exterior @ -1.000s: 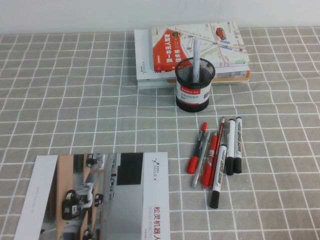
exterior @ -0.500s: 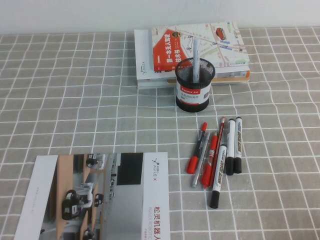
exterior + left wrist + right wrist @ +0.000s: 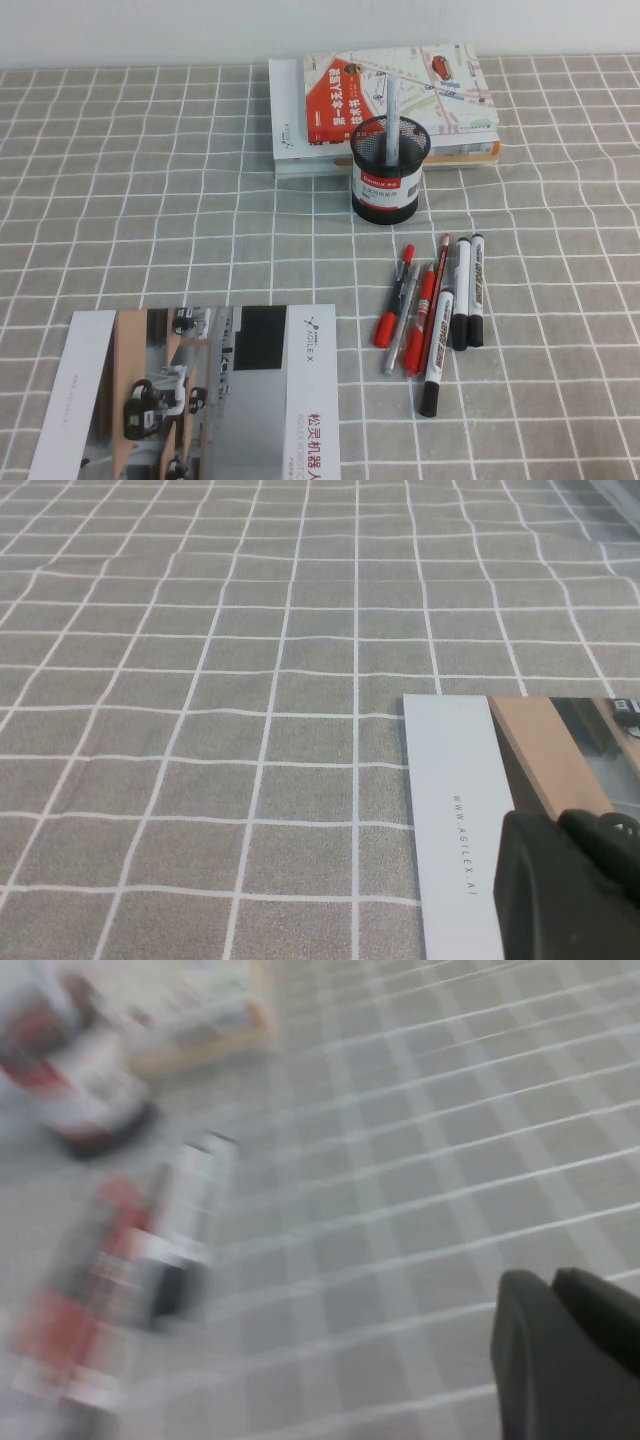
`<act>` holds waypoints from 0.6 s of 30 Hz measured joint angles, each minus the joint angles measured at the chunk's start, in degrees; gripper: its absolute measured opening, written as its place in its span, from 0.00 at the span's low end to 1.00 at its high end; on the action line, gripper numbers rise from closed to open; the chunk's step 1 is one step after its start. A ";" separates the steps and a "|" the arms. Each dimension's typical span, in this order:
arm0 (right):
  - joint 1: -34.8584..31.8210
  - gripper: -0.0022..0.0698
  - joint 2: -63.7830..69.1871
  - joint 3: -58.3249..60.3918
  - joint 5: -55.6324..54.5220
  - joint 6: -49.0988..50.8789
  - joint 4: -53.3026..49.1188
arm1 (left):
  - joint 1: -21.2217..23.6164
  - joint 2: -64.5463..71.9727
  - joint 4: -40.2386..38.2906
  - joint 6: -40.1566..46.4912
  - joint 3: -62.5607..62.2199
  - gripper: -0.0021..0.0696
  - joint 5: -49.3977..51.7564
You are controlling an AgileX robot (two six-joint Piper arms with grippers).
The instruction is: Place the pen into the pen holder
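Note:
The pen (image 3: 477, 290), a slim white marker with dark print and black ends, lies rightmost in a row of pens on the checked cloth. The pen holder (image 3: 389, 175), a black mesh cup with a red-and-white label, stands behind the row with a grey pen upright in it. Neither arm shows in the high view. My left gripper (image 3: 560, 820) is shut and empty over a brochure's corner. My right gripper (image 3: 550, 1278) is shut and empty above bare cloth, well off from the blurred pen row (image 3: 130, 1270) and pen holder (image 3: 80, 1090).
Beside the pen lie a plainer white marker (image 3: 461, 293), a fat white marker with black print (image 3: 436, 340), red pens (image 3: 421, 318) and a grey pen (image 3: 402, 318). A stack of books (image 3: 385, 105) sits behind the holder. A brochure (image 3: 200, 395) lies front left.

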 joint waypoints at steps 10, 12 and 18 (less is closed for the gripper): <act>0.00 0.01 0.00 0.00 -2.75 -0.46 47.01 | 0.00 0.00 0.00 0.00 0.00 0.02 0.00; 0.00 0.01 0.00 0.00 -4.17 -0.84 47.91 | 0.00 0.00 0.00 0.00 0.00 0.02 0.00; 0.00 0.01 0.00 0.00 -6.32 -1.31 51.62 | 0.00 0.00 0.00 0.00 0.00 0.02 0.00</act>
